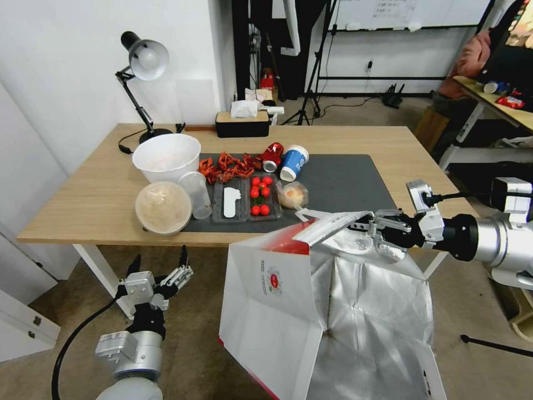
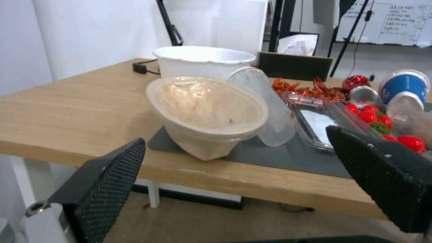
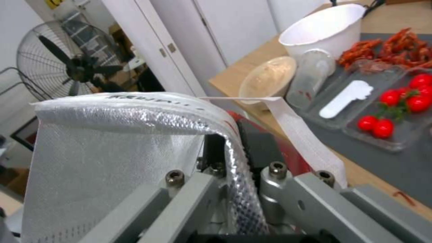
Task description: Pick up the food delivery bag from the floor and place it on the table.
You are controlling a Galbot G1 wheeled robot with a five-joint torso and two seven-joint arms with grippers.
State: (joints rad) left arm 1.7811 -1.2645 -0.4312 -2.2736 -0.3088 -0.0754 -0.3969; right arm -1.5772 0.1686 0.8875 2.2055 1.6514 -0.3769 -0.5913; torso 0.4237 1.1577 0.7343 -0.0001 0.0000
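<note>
Left gripper [image 1: 160, 265] idle with fingers spread, low beside the table [image 1: 83, 211] front edge. Right gripper [image 1: 371, 226] pinching the food delivery bag [image 1: 277, 311] by its foil-lined rim, at tabletop height just off that edge. Lifted clear of the floor [image 1: 194, 344], seemingly; not yet set down. Crowded near the front by bowls, trays and cups; bare wood far right and behind.

R gripper [image 3: 230, 148] clamped on bag [image 3: 126, 141] foil rim | table [image 3: 360, 175] edge beside
</note>
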